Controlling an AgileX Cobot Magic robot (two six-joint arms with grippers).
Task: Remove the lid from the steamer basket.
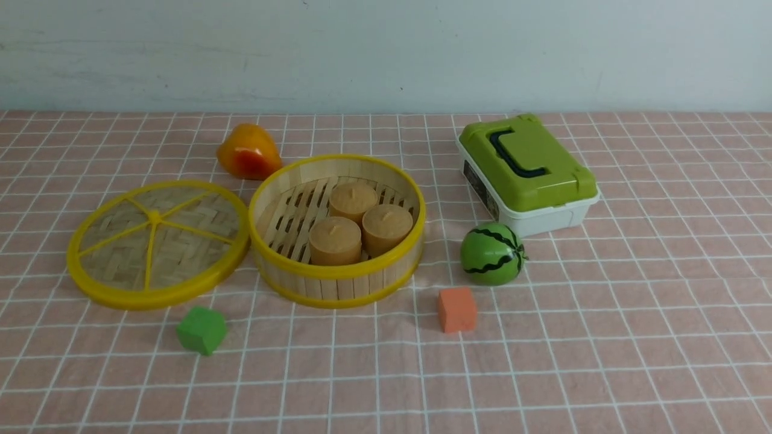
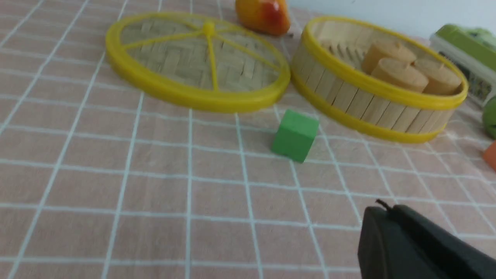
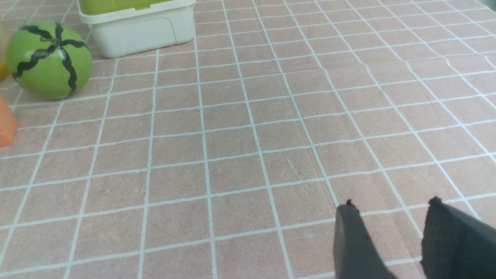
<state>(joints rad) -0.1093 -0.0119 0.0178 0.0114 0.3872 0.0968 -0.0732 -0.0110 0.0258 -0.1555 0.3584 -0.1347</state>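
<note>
Lid [image 1: 158,244]: one, flat on the cloth [image 1: 603,337], just left of the steamer basket [image 1: 338,283]
Basket contents: three tan cylinders [image 1: 335,240]
Cubes: two, green cube [image 1: 202,330], orange cube [image 1: 456,309]
Left gripper [image 2: 381,217]: closed, empty
Right gripper [image 3: 392,202]: jaws apart, empty

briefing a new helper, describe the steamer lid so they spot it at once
Find the round bamboo-slat steamer basket with yellow rims holding three tan cylinders. Just left of it lies the flat woven-bamboo lid. Only it has five yellow spokes meeting at a hub.
</note>
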